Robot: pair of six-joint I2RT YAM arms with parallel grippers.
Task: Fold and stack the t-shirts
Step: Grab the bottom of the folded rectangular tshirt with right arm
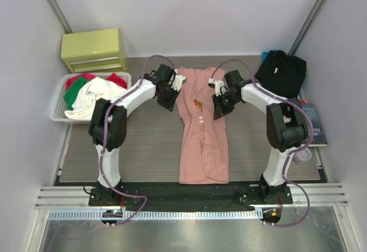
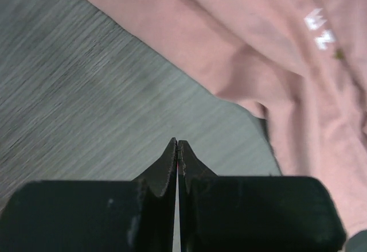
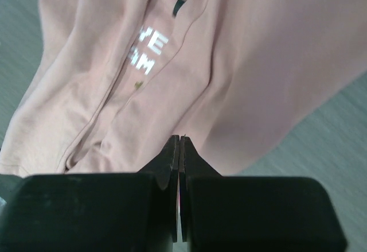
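The top external camera looks steeply down from above and behind the arm bases, far enough back to take in the whole table [image 1: 143,148] and the salmon-pink t-shirt [image 1: 202,137] along its middle. The left wrist camera sits close behind the left gripper [image 2: 177,144], facing the shirt's edge and bare table. The right wrist camera, close behind the right gripper [image 3: 179,140], faces the white chest lettering [image 3: 148,48]; all three views share the shirt's upper part.

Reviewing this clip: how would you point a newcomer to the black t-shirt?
Start at the grey table and look to its far right corner. The black t-shirt lies there in a rumpled heap. It is the only dark garment: the pink t-shirt runs down the middle, and the white basket sits far left.
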